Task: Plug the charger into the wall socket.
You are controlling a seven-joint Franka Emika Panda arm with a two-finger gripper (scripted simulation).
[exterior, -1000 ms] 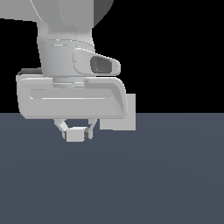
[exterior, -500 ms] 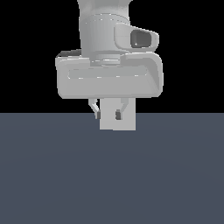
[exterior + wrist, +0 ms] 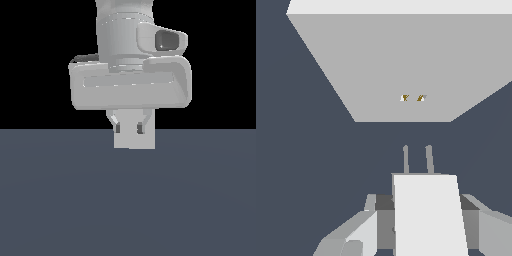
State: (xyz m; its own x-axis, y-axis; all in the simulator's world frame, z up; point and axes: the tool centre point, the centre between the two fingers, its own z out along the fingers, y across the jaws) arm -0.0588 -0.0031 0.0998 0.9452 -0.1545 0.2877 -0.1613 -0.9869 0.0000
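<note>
In the wrist view my gripper (image 3: 423, 212) is shut on the charger (image 3: 428, 220), an off-white block. Its two thin prongs (image 3: 429, 159) point toward the wall socket (image 3: 381, 65). The socket is a light-grey square plate with two small orange slots (image 3: 405, 98). A gap of dark floor lies between the prong tips and the plate. The prongs sit slightly to one side of the slots. In the exterior view my gripper (image 3: 129, 129) hangs in front of the socket plate (image 3: 146, 142). There the charger blends with the plate and I cannot tell it apart.
A dark blue-grey floor (image 3: 128, 200) spreads under everything, with black background above it. My wide pale hand body (image 3: 130, 90) covers the upper part of the socket in the exterior view.
My gripper moved to the exterior view's right and a little up with the charger in it. It went from beside the socket plate to directly in front of it. The plate has not moved.
</note>
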